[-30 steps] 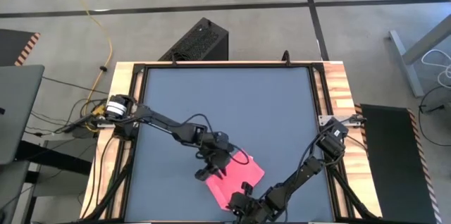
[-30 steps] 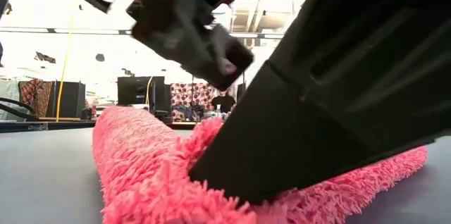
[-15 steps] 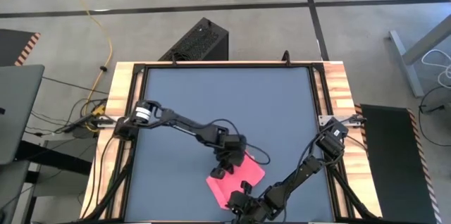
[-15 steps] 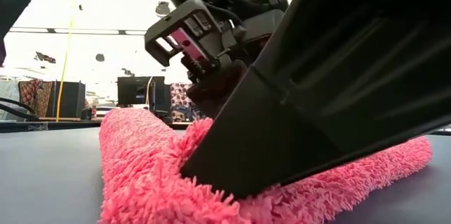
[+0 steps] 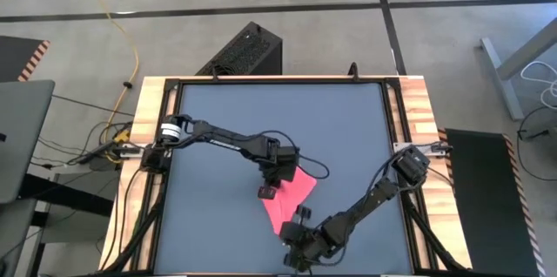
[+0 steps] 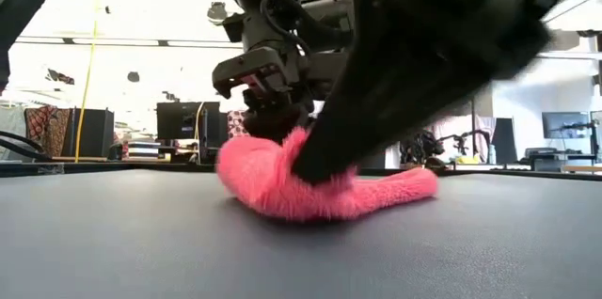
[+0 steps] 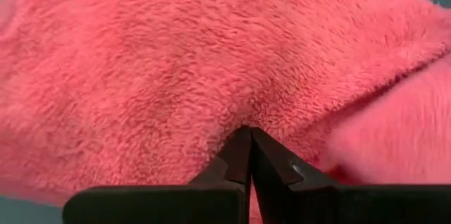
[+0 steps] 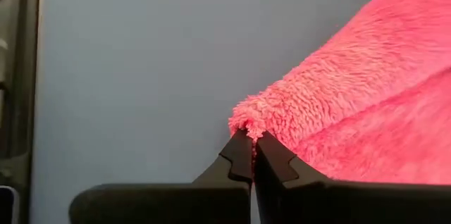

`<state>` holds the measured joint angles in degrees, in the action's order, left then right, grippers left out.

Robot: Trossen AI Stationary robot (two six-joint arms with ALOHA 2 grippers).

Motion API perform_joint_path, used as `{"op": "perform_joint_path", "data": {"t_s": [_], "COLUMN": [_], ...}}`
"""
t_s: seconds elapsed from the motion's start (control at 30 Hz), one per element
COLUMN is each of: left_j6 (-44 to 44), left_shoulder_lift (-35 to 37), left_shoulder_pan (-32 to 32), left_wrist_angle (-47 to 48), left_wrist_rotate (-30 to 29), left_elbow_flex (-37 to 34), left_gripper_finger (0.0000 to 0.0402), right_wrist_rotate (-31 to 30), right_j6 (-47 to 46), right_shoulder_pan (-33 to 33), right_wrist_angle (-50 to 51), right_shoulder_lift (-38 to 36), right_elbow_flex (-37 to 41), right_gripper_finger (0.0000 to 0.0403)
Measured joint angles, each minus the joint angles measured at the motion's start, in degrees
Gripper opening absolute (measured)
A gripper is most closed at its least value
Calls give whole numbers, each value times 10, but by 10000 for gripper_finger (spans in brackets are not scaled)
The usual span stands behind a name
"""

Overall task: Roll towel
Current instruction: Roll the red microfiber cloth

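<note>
We see the towel (image 5: 287, 200) on the dark worktop (image 5: 261, 120), toward the near edge and a bit right of centre, bunched into a narrow pink wedge. Left hand (image 5: 271, 183) sits on the towel's far-left part, fingers pressed together with pile nipped between the tips; the wrist view is almost all towel. Right hand (image 5: 296, 240) is at the towel's near tip, fingers closed, pinching a corner edge (image 8: 243, 127). In the low view the towel (image 6: 310, 186) humps up under the left hand (image 6: 273, 116) and trails flat toward the right, touching the worktop along its length. We have open worktop across the whole far half and to the left of the towel. Near side is tight: right arm runs close to the near rail (image 5: 218, 271). Wooden side rails (image 5: 418, 111) flank the mat.
</note>
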<state>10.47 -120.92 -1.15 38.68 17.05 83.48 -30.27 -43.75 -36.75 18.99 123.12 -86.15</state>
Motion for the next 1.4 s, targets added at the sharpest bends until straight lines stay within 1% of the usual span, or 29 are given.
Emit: {"op": "perform_joint_path", "data": {"t_s": [0.17, 0.27, 0.37, 0.47, 0.53, 0.67, 0.73, 0.8, 0.9, 0.97, 1.07, 1.13, 1.27, 1.4], "left_j6": [0, -5, -5, -9, -6, 25, 47, 72, 107, 107, 103, 116, 143, 154], "left_shoulder_lift": [20, 53, 97, 130, 155, 202, 215, 224, 227, 227, 228, 228, 227, 226], "left_shoulder_pan": [2, 8, 22, 34, 39, 36, 23, 7, -14, -26, -38, -47, -60, -65], "left_wrist_angle": [23, 13, 0, -33, -60, -132, -161, -181, -196, -220, -259, -269, -263, -252], "left_wrist_rotate": [4, 9, 25, 49, 80, 194, 221, 215, 164, 136, 129, 121, 74, 18], "left_elbow_flex": [-3, -22, -62, -116, -154, -233, -265, -288, -294, -294, -294, -294, -294, -294], "left_gripper_finger": [0, 0, 0, 0, 0, 12, 27, 46, 81, 105, 139, 158, 185, 192], "right_wrist_rotate": [66, 101, 125, 137, 142, 165, 172, 174, 174, 175, 175, 175, 175, 175], "right_j6": [104, 140, 171, 198, 204, 212, 210, 208, 208, 207, 202, 197, 187, 184], "right_shoulder_pan": [46, 70, 85, 97, 104, 115, 120, 122, 121, 121, 121, 121, 121, 121], "right_wrist_angle": [11, 9, 1, -9, -17, -55, -74, -83, -88, -90, -89, -90, -89, -89], "right_shoulder_lift": [-15, -16, -16, -16, -16, -16, -16, -16, -16, -16, -16, -16, -17, -17], "right_elbow_flex": [0, 0, 0, 0, 4, 19, 25, 27, 28, 28, 28, 28, 28, 28], "right_gripper_finger": [18, 18, 18, 17, 17, 17, 17, 17, 17, 17, 17, 17, 17, 17]}}
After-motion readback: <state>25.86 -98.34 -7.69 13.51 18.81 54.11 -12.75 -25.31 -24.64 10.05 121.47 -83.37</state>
